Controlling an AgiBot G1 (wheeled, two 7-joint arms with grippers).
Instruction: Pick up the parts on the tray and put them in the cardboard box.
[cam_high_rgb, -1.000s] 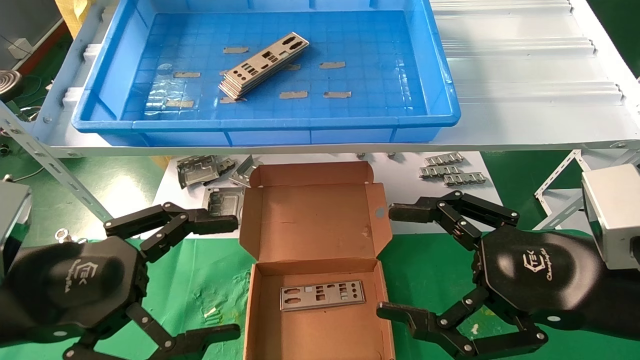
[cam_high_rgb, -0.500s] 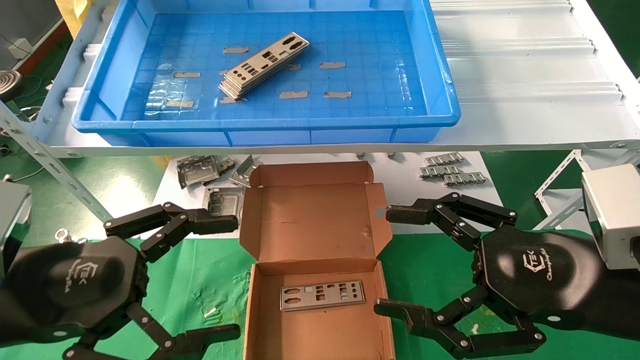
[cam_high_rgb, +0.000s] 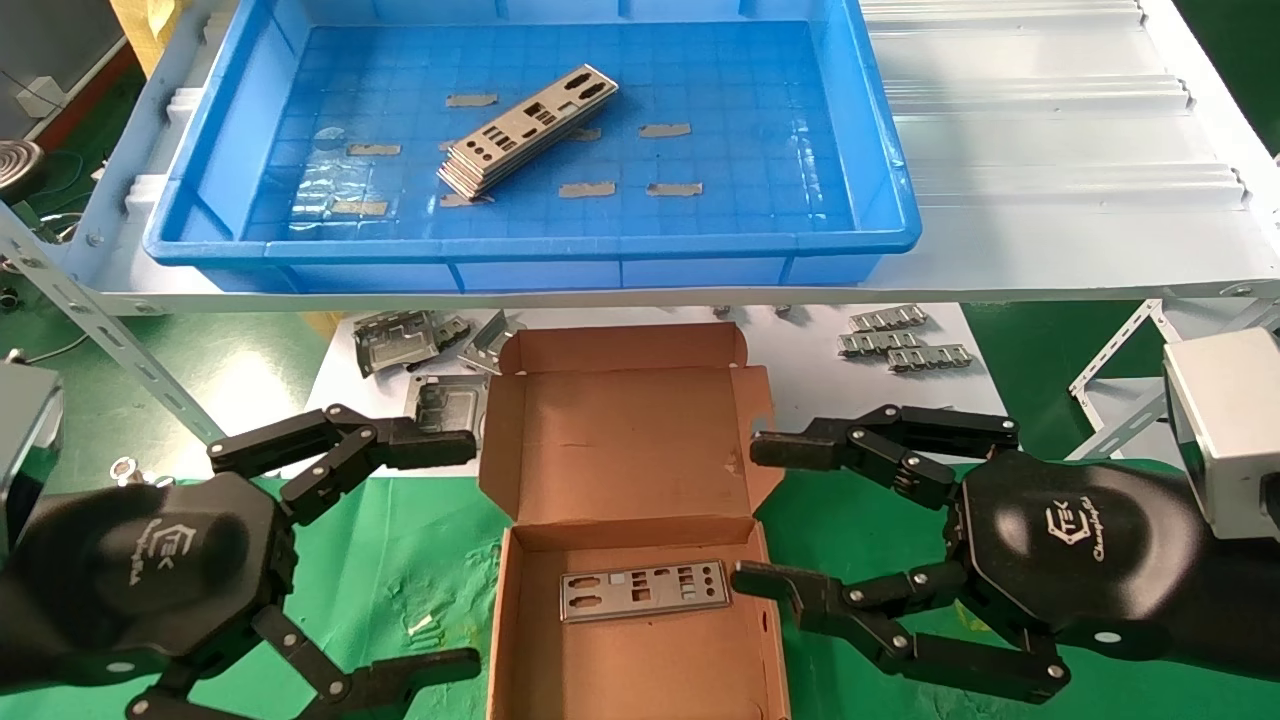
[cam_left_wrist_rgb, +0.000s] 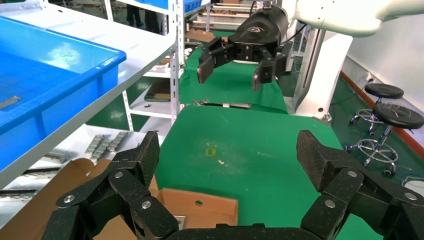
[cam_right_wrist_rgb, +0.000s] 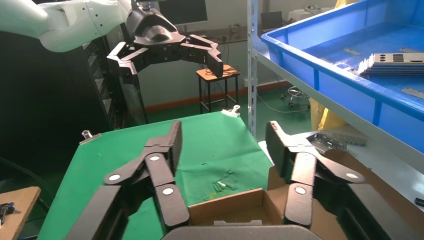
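Since a second ago, my right gripper narrows its jaws and shifts toward the cardboard box: the far finger now reaches over the box's right side flap, and the near fingertip lies at the right wall of the box body, just beside the end of the single part resting flat on the box floor. Those fingers are apart and hold nothing; whether the near tip touches the plate or only the wall I cannot tell. My left gripper is unchanged: it hangs beside the box's left wall with its fingers spread wide, empty, over the green mat. Nothing else differs. One part is delivered, and the remaining parts lie as a slanted stack on the floor of the tray, on the upper shelf beyond the box and well apart from both grippers. The grey brackets and ridged strips on the white surface behind the box are not part of the job. My judgement: the right gripper's partial closure beside the box belongs to the end of a placement, and the task stands at an early stage. The next cycle calls for a reach up and forward to the stack, and separating one thin plate from those below it is the likely difficulty.
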